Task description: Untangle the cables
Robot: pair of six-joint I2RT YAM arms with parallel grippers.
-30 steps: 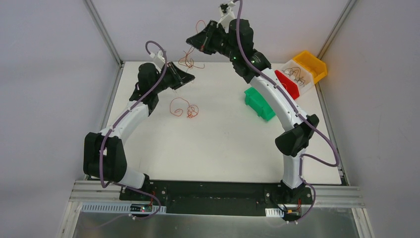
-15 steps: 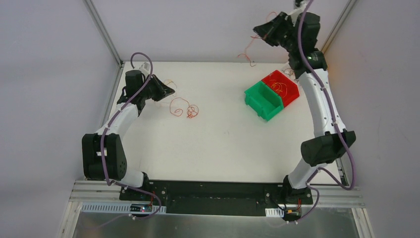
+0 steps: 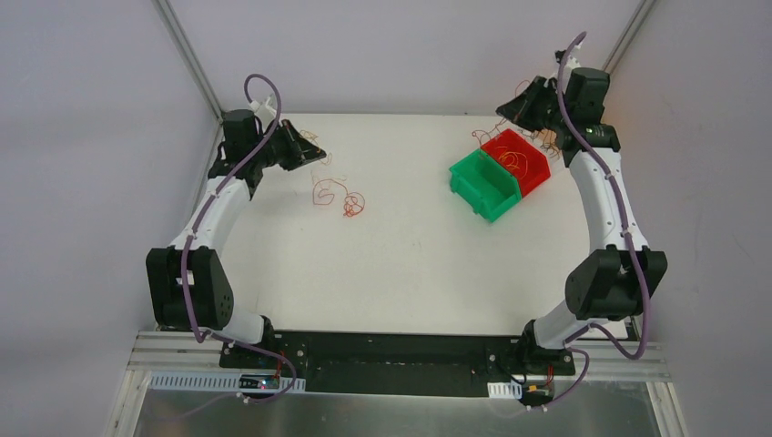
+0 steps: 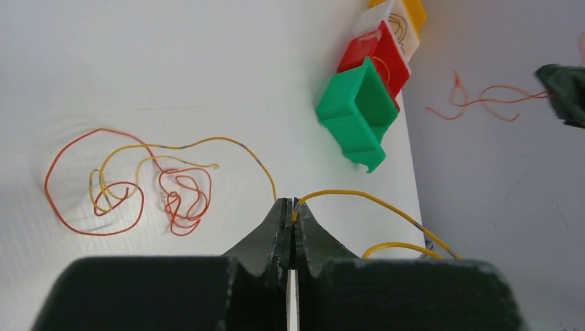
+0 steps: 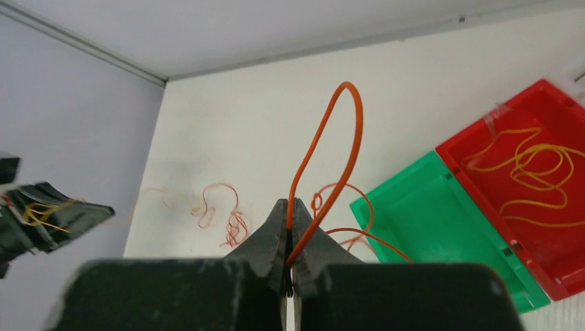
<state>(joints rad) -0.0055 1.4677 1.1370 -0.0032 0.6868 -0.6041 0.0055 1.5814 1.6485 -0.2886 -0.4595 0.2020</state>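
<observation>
White worktop [image 3: 410, 273] shows the job seemingly part done: yellow strands [image 5: 528, 169] lie in the red bin [image 5: 552, 255], one tangle [image 3: 350, 205] lies loose, left fingers [image 4: 279, 222] clench a yellow cable [image 4: 359, 198], right fingers [image 5: 276, 224] an orange cable [image 5: 353, 124].

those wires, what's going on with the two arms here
Two robot arms are sorting a tangle of thin wires. The left gripper is shut on a yellow wire that runs back into the loose red, orange and yellow tangle on the table. The right gripper is shut on an orange wire, raised near the bins. The red bin already holds some wires; the green bin is empty.
</observation>
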